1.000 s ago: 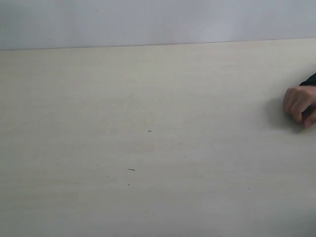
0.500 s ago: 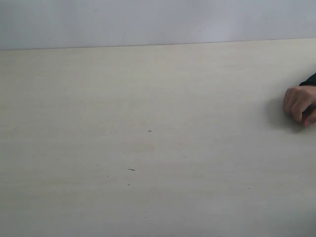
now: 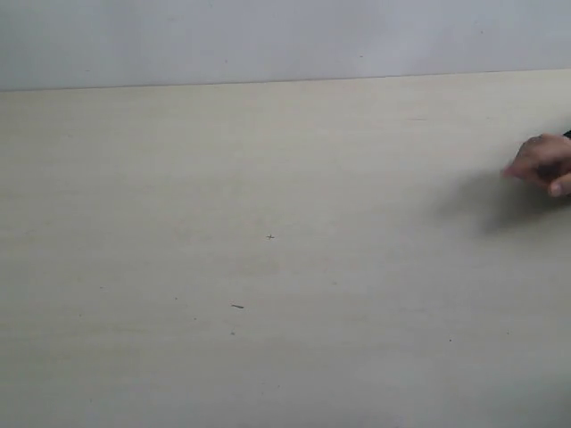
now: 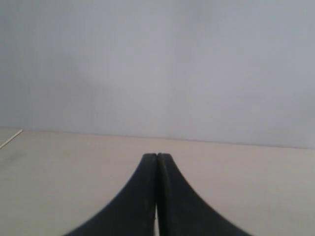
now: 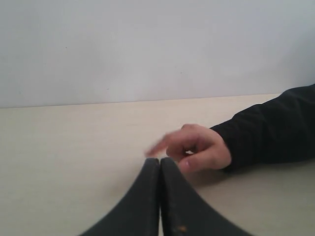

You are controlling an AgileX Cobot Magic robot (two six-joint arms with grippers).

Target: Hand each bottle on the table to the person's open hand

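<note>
Person's hand (image 3: 542, 167) over table (image 3: 268, 178) at right edge, blurred, fingers part-curled. Left gripper (image 4: 156, 157) and right gripper (image 5: 160, 160): jaws pressed together, nothing between.

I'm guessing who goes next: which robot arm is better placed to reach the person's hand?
Probably right: the hand lies just past the shut right gripper, while the left gripper sees only table. No bottles show.

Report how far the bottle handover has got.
Done: cannot tell; no bottle shows on the table in any view. In hand: nothing; left gripper and right gripper have jaws shut on nothing. Left: unclear; the person's hand, blurred at the exterior view's right edge, is curled, not open.
</note>
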